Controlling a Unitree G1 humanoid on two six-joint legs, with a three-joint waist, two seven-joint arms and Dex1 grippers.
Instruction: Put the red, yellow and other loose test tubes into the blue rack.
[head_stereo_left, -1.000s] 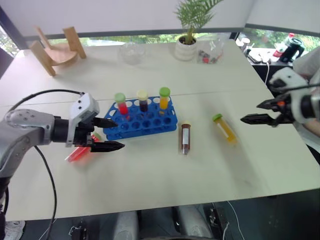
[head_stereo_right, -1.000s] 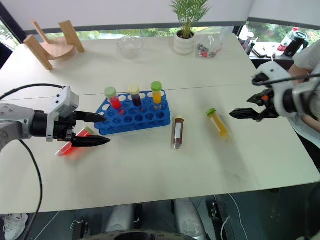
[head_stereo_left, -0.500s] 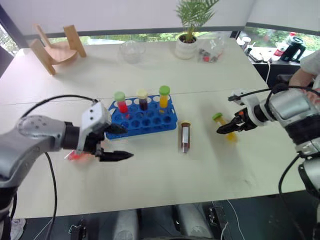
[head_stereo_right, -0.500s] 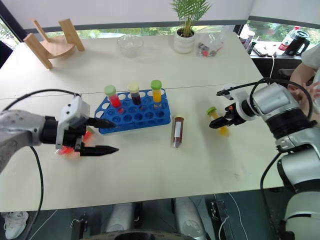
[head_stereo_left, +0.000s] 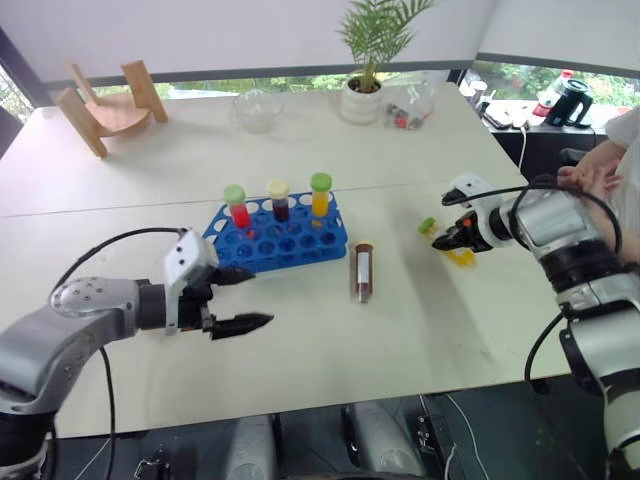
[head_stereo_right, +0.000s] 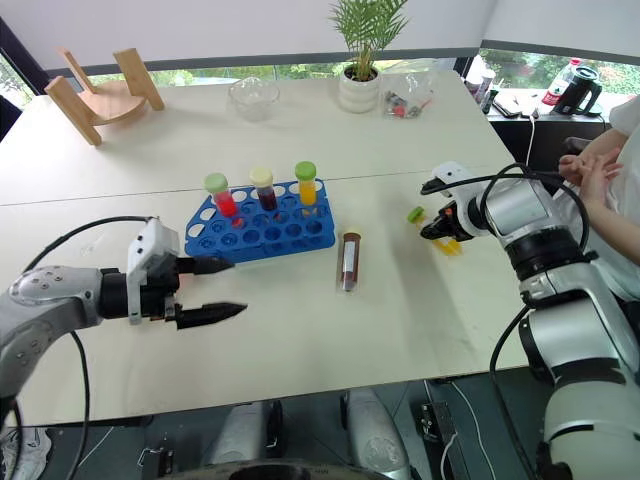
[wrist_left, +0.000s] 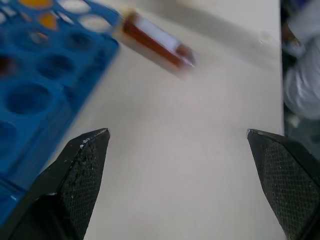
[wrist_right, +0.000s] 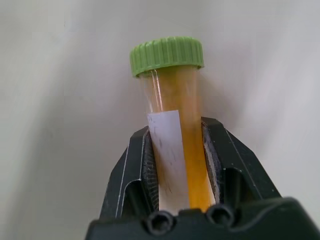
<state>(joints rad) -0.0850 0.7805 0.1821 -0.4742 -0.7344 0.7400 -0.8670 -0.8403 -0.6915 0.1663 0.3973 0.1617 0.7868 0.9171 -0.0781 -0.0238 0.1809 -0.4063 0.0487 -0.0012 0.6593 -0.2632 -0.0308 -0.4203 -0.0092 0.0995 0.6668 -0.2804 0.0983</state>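
Note:
The blue rack (head_stereo_left: 285, 240) stands mid-table with three capped tubes upright in its back row. A brown tube (head_stereo_left: 361, 272) lies flat just right of the rack. Further right, the yellow tube (wrist_right: 172, 85) with a green cap lies on the table, and my right gripper (head_stereo_left: 448, 240) is shut on its body below the cap. My left gripper (head_stereo_left: 260, 296) hovers open in front of the rack's left end, fingers (wrist_left: 82, 165) wide apart with nothing between them. The loose red tube is hidden behind my left hand.
At the table's back stand a wooden stand (head_stereo_left: 105, 95), a glass bowl (head_stereo_left: 258, 105) and a potted plant (head_stereo_left: 365, 95). A person's hands (head_stereo_left: 590, 180) rest at the right edge, with a kettle (head_stereo_left: 570, 100) beyond.
My right gripper swung in from the right to the yellow tube and shut on it. My left hand sank a little and now covers the loose red tube.

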